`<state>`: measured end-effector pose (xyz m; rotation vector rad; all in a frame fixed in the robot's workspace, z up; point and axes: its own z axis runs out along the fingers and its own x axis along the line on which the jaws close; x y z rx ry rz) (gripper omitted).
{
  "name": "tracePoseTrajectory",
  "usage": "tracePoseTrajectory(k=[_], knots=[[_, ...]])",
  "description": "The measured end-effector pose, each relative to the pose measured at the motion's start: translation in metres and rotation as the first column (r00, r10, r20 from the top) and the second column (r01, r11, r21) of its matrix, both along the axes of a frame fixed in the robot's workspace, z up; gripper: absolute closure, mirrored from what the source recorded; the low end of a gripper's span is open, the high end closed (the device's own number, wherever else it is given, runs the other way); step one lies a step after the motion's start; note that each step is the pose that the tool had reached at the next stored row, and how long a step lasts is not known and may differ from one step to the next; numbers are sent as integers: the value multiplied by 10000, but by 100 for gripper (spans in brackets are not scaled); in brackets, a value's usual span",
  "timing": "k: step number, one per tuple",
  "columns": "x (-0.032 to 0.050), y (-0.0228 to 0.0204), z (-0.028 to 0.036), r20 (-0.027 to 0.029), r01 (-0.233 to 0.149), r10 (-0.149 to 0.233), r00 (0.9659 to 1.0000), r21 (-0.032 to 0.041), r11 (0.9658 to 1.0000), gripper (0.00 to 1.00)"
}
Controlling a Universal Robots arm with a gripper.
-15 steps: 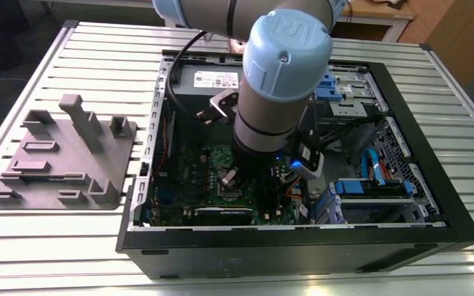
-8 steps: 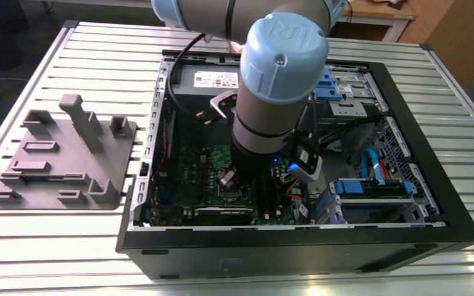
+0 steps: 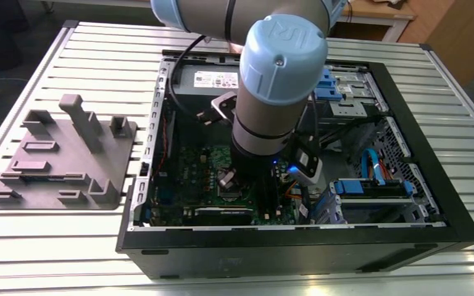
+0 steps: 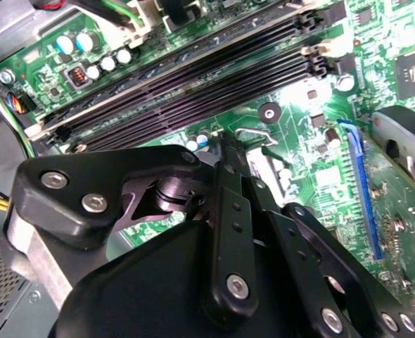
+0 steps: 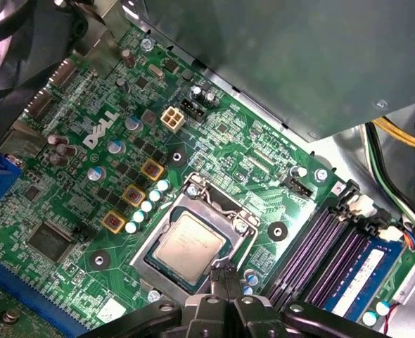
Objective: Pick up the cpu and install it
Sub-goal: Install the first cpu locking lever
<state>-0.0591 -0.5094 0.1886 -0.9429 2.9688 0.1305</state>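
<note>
The arm (image 3: 274, 92) reaches down into the open computer case (image 3: 303, 253), hemmed in by the power supply (image 3: 204, 77) along the case's far side and the drive bays (image 3: 377, 188) toward the exterior view's right; the grey fixture (image 3: 64, 154) stands well apart on the table (image 3: 97, 43). In the first wrist view the cpu (image 5: 190, 244) lies flat in its socket (image 5: 241, 229) on the motherboard (image 5: 264, 155), capacitors (image 5: 145, 206) lining one edge, memory slots (image 5: 313, 239) near the other. The gripper (image 5: 221, 271) hovers just beside the socket's rim, fingers pressed together, nothing visible between them
</note>
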Motion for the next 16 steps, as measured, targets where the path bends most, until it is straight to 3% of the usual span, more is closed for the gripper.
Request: tracePoseTrajectory(k=[9,16], knots=[[0,-42,-8,-3,271,-271,9996,-96,9996,90],[2,-49,-17,-1,280,-280,9996,-77,9996,90]])
